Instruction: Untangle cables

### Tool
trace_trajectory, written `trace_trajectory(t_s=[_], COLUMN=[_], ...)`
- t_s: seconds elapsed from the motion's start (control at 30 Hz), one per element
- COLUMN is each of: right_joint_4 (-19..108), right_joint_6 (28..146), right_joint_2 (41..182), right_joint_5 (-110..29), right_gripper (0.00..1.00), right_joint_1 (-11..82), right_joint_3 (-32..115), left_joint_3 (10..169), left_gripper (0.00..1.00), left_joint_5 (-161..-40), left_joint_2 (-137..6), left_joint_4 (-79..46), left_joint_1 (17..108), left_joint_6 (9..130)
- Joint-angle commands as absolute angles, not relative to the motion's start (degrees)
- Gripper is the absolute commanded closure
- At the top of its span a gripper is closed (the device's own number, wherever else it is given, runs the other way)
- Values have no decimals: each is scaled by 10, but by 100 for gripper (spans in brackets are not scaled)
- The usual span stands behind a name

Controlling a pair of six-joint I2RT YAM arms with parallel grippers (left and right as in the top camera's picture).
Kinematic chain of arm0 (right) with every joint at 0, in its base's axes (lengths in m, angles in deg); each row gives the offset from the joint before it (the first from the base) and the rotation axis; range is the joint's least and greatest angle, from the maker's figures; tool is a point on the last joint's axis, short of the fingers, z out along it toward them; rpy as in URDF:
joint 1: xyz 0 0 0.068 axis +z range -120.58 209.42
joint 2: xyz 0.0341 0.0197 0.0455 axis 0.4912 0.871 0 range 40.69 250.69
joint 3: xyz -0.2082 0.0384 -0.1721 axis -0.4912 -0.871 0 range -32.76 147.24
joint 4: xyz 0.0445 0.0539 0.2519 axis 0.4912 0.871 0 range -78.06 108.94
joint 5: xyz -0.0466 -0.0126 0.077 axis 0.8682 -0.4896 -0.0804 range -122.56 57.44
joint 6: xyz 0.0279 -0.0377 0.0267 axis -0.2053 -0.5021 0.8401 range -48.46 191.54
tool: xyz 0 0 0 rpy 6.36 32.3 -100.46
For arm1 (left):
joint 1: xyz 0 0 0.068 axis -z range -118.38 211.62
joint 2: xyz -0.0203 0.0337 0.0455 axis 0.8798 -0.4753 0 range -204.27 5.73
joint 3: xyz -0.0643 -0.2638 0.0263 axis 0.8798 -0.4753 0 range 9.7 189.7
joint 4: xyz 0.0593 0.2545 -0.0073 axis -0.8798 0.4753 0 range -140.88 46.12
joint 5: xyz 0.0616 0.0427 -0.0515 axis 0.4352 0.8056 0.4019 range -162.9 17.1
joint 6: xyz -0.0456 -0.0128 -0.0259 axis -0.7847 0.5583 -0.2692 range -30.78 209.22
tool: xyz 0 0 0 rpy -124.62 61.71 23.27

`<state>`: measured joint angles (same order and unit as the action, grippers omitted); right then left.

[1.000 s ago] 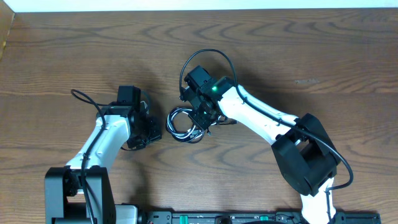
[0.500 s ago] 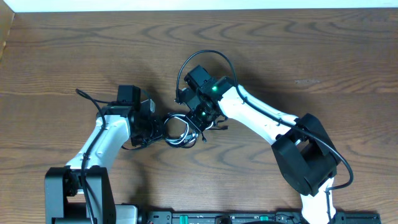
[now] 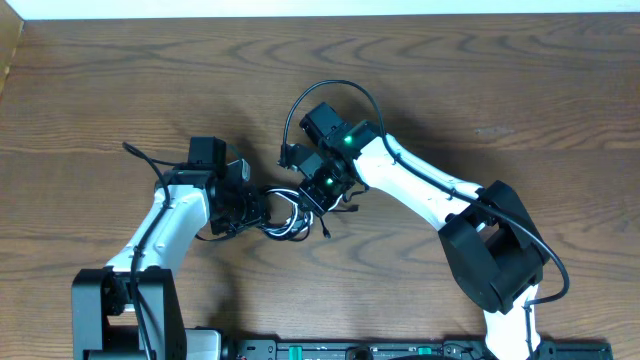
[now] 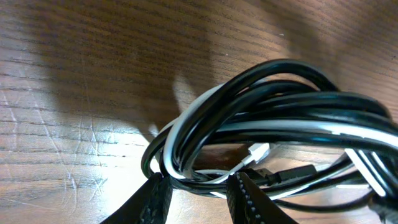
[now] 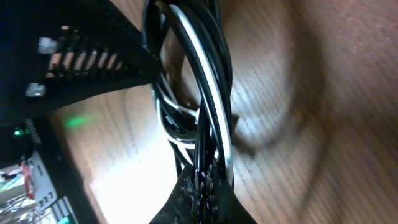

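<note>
Left gripper (image 3: 255, 212) — jaws partly open at the left-hand loop of the cables (image 3: 285, 214); its wrist view shows the strands between the two fingers, not yet gripped. The cables sit as one coil between the two grippers, near the middle of the table (image 3: 500, 80); whether the coil rests on the wood cannot be told. Right gripper (image 3: 320, 192) is clenched tight on the coil's right side.

Handling, as judged: light, limp, smooth-jacketed cords — likely to slide through a loose pinch and to cinch into a knot under a hard pull. The white strand (image 4: 180, 127) weaves among the black ones; a single strand near the white plug (image 4: 258, 151) looks a better hold than the whole bundle.

Obstacles: the grippers crowd each other, and the right arm's own black wire (image 3: 330, 88) arches just behind.
</note>
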<state>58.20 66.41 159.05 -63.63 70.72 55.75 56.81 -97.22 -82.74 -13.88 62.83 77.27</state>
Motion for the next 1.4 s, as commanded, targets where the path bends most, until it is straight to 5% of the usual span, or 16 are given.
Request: trace_trajectory(t_s=[0.0, 0.27, 0.37, 0.73, 1.03, 1.37], right_joint_4=[582, 591, 603, 604, 604, 603], right_joint_6=[652, 643, 639, 603, 601, 601], right_joint_2=[1592, 1592, 1592, 1592, 1592, 1592], right_joint_5=[-689, -726, -726, -761, -760, -761], right_gripper=[99, 99, 99, 99, 99, 99], right_joint_1=[704, 690, 686, 709, 714, 714], right_joint_3=[567, 567, 567, 567, 567, 567], left_joint_3=[561, 561, 561, 561, 561, 561], left_gripper=[66, 65, 44, 44, 92, 92], left_joint_5=[-977, -933, -898, -902, -902, -904], left_joint_2=[-831, -831, -831, -831, -831, -831], left_joint_4=[-139, -139, -139, -139, -138, -137], left_joint_1=[625, 625, 625, 625, 625, 625], left_joint_6=[780, 780, 780, 764, 764, 764])
